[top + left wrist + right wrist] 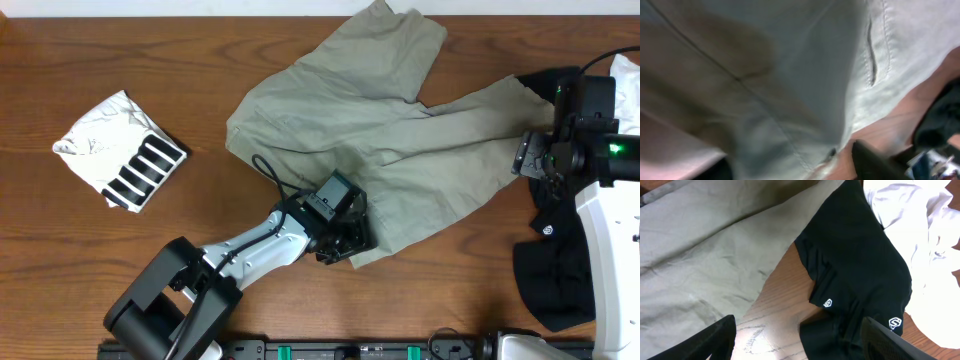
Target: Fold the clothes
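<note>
At the far left a white garment with black stripes (pixel 120 152) lies bundled on the wooden surface (pixel 60 260). The khaki trousers (pixel 370 120) sprawl across the middle, legs running up and to the right. I judge them light, limp woven cloth that will sag and drag unless taken by a stitched edge such as the waistband or a hem. The left pincer (pixel 343 243) sits at their lower edge. Cloth fills its wrist view, pocket slit (pixel 871 55) included, and I cannot tell whether it grips. The right pincer (pixel 799 342) hovers with fingers wide apart, holding nothing, above a black garment (pixel 860 265) beside white cloth (pixel 920 225).
</note>
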{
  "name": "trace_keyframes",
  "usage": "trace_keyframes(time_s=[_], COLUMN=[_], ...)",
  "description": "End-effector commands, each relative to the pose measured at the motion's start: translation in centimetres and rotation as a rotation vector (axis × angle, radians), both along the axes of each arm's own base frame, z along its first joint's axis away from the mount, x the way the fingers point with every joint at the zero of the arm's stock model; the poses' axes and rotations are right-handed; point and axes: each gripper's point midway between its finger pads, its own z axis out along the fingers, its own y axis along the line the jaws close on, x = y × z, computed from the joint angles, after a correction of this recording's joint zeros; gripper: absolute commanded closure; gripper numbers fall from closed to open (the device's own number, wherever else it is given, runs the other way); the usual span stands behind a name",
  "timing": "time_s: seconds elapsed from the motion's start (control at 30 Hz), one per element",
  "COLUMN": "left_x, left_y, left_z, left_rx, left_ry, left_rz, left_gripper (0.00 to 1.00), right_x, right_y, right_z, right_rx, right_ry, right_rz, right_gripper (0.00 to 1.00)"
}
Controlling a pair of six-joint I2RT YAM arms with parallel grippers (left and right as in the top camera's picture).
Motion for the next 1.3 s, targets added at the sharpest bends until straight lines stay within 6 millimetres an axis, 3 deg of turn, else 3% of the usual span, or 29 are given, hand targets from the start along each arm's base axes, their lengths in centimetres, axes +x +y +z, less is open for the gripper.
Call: trace_keyframes(time_s=[0.0, 0.07, 0.23, 0.37, 0.6, 0.77, 0.93, 1.07, 1.27], left_x=[-0.3, -0.8, -1.4, -0.6, 0.6, 0.3, -0.5, -0.5, -0.3], left_y=[0.5, 1.1, 4.1, 8.7, 18.5, 23.0, 24.8, 24.8, 24.8], left_z=[-0.3, -0.6, -1.1, -0.8, 1.1, 2.2, 2.4, 2.4, 2.4], left_rx=[0.025, 0.051, 0.134, 0.237, 0.404, 0.411, 0.413, 0.413, 0.412], left_ry=[0.011, 0.036, 0.096, 0.102, 0.104, 0.149, 0.189, 0.188, 0.177], left_rz=[0.014, 0.015, 0.026, 0.069, 0.211, 0.305, 0.329, 0.327, 0.322], left_gripper=[0.79, 0.94, 0.94, 0.94, 0.94, 0.94, 0.94, 0.94, 0.94], right_x=[-0.2, -0.2, -0.2, -0.2, -0.2, -0.2, -0.8, -1.5, -3.4], right_y=[-0.3, -0.3, -0.5, -0.5, -0.5, 0.0, 1.7, 3.7, 4.1], right_z=[-0.1, -0.2, -0.2, -0.2, -0.2, -0.4, -2.2, -4.2, -7.7], right_rx=[-0.006, -0.006, -0.006, -0.006, -0.006, 0.016, 0.113, 0.216, 0.245], right_ry=[0.007, 0.009, 0.009, 0.008, 0.008, 0.015, 0.093, 0.189, 0.295], right_rz=[-0.011, -0.011, -0.015, -0.015, -0.015, 0.002, 0.048, 0.119, 0.125], right_gripper=[0.22, 0.22, 0.22, 0.22, 0.20, 0.19, 0.17, 0.16, 0.14])
